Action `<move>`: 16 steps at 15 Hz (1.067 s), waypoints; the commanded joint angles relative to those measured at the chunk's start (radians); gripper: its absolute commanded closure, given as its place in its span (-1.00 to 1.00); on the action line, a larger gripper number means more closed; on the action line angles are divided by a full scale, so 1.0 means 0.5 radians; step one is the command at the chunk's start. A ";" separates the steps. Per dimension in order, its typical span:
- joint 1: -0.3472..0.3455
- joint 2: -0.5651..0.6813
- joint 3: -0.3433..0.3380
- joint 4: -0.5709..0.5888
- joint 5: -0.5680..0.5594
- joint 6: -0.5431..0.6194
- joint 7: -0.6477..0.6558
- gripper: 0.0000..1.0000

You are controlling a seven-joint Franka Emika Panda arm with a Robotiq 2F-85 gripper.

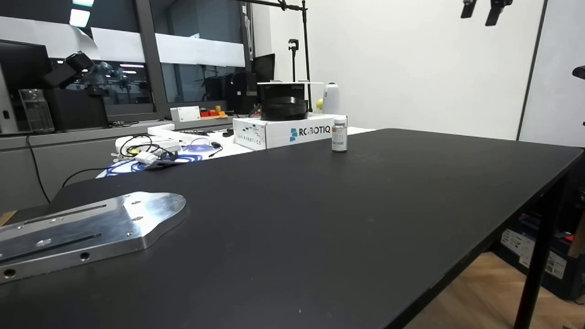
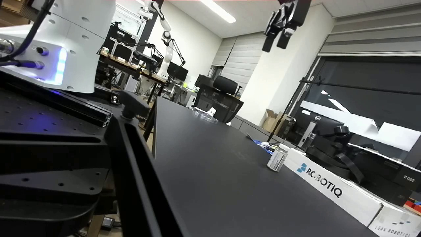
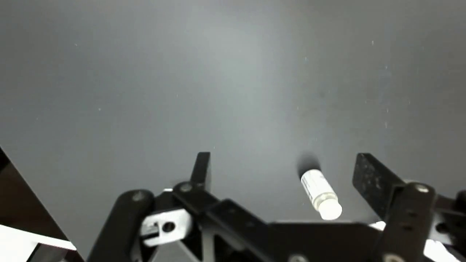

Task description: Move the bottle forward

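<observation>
The bottle (image 1: 339, 137), small and white-capped with a white label, stands upright on the black table (image 1: 297, 228) near its edge by the white box. It also shows in an exterior view (image 2: 277, 160) whose picture is tilted, and in the wrist view (image 3: 317, 187). My gripper (image 3: 284, 156) is open and empty. In the wrist view the bottle appears between the fingers, closer to the right-hand finger, on the table beyond them. In both exterior views the gripper (image 1: 480, 17) (image 2: 275, 47) hangs high above the table, well apart from the bottle.
A long white box (image 1: 297, 131) with blue and black lettering lies just behind the bottle along the table edge (image 2: 329, 182). A shiny metal plate (image 1: 137, 217) lies at the table's other end. Cables (image 1: 155, 153) lie beside the table.
</observation>
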 commanded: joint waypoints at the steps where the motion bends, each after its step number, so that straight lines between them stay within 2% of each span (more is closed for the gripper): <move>1: 0.031 0.424 0.056 0.467 0.206 0.066 0.319 -1.00; 4: 0.035 0.700 0.146 0.815 0.254 0.049 0.682 -1.00; 5: 0.030 0.790 0.177 0.929 0.201 0.033 0.819 -1.00; 6: 0.023 0.576 0.143 0.648 0.217 0.101 0.569 -1.00; 8: 0.030 0.661 0.164 0.718 0.212 0.104 0.593 -1.00; 13: 0.018 0.619 0.152 0.679 0.212 0.104 0.567 -1.00; 16: 0.046 0.815 0.199 0.794 0.208 0.331 0.748 -1.00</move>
